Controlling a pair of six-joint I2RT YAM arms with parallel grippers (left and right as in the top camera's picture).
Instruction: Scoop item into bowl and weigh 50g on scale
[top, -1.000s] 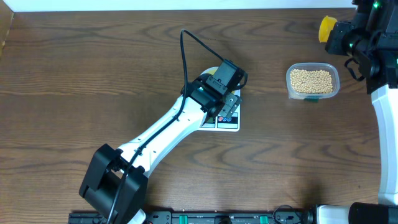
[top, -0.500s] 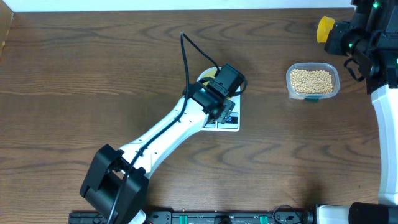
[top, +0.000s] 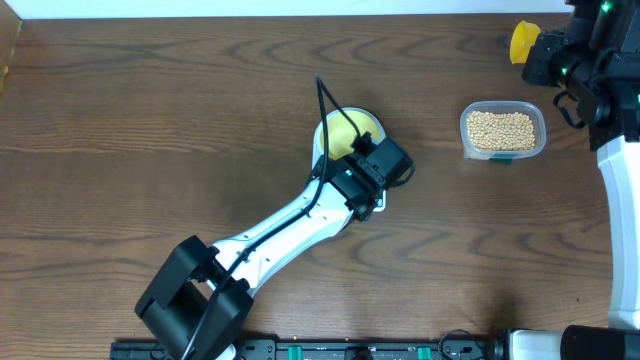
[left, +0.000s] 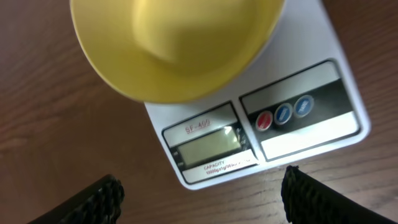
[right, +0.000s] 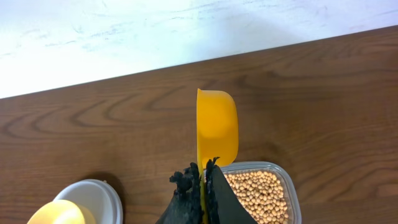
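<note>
- Beans (top: 502, 127) are heaped in a clear tub (top: 465, 130) on the worktop (top: 150, 100), just beneath the right tool (right: 202, 183) and a little to its right. None are seen in the bowl.
- The right tool is clenched on the handle of a yellow scoop (right: 216, 127). The scoop's long axis runs straight ahead of the tool, with the cup at the far end and turned on its side. Whether anything is in the cup cannot be told.
- The cup is held past the tub's far rim, so the beans lie below it and back toward the tool. The next move is judged to call for the cup to be levelled, lowered and drawn back into the heap.
- The right arm is by far the nearer to the beans. The left arm is well apart from them.
- The bowl (left: 174, 50) stands on the scale (left: 305, 56), ahead of the left tool (left: 202, 180). From the right tool it lies well off to the left.
- The left tool is released, its fingers spread wide with nothing between them, and it is held over the scale's near edge.
- The display (left: 205, 148) lies just ahead of the left tool, and no digits can be made out on it. Three round buttons (left: 283, 112), one red and two blue, are set to its right.
- A model mark above the display is read as roughly "SF-400". The small print below it is too blurred to be read, and no other writing is legible.
</note>
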